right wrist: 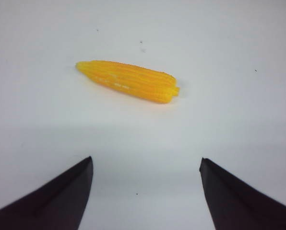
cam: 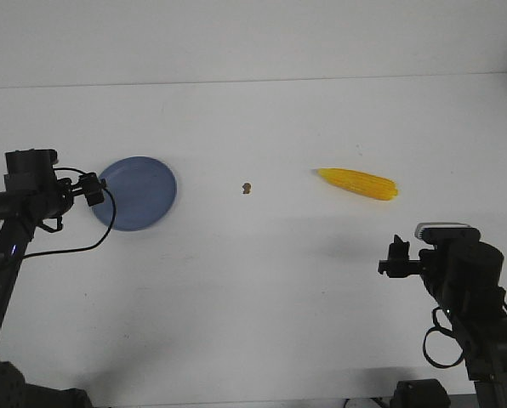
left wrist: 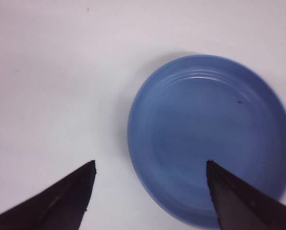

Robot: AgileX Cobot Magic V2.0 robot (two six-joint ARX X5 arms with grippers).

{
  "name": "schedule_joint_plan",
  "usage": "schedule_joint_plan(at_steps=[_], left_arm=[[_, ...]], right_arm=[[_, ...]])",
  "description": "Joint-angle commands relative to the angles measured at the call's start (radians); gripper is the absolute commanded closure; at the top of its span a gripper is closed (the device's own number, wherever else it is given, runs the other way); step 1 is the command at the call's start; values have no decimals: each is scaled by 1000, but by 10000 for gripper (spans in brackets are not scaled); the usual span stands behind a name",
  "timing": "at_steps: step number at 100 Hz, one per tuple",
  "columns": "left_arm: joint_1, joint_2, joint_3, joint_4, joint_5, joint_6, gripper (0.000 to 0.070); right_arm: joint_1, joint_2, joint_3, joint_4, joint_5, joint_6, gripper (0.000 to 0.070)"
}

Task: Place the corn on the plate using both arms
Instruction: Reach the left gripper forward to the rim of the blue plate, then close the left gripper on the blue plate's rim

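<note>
The yellow corn (cam: 358, 183) lies flat on the white table at the right, its pointed end toward the middle. The empty blue plate (cam: 139, 193) rests at the left. My left gripper (cam: 90, 189) hovers at the plate's left edge; in the left wrist view it (left wrist: 150, 165) is open, one finger over the plate (left wrist: 210, 139), the other over bare table. My right gripper (cam: 398, 259) hangs nearer the front than the corn, apart from it. The right wrist view shows that gripper (right wrist: 146, 160) open and empty, with the corn (right wrist: 128, 80) lying crosswise beyond the fingertips.
A tiny brown speck (cam: 247, 187) sits on the table between plate and corn. The table's far edge meets a pale wall at the back. A black cable loops from the left arm just in front of the plate.
</note>
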Motion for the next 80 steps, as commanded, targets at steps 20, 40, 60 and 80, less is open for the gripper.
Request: schedule_joint_plan(at_steps=[20, 40, 60, 80], left_arm=[[24, 167, 34, 54, 5, -6, 236], [43, 248, 34, 90, 42, -6, 236], [50, 304, 34, 117, 54, -6, 236], [50, 344, 34, 125, 63, -6, 236]], right_arm=[[0, 4, 15, 5, -1, 8, 227], [0, 5, 15, 6, -1, 8, 227], [0, 5, 15, 6, -1, 8, 227], [0, 5, 15, 5, -1, 8, 227]])
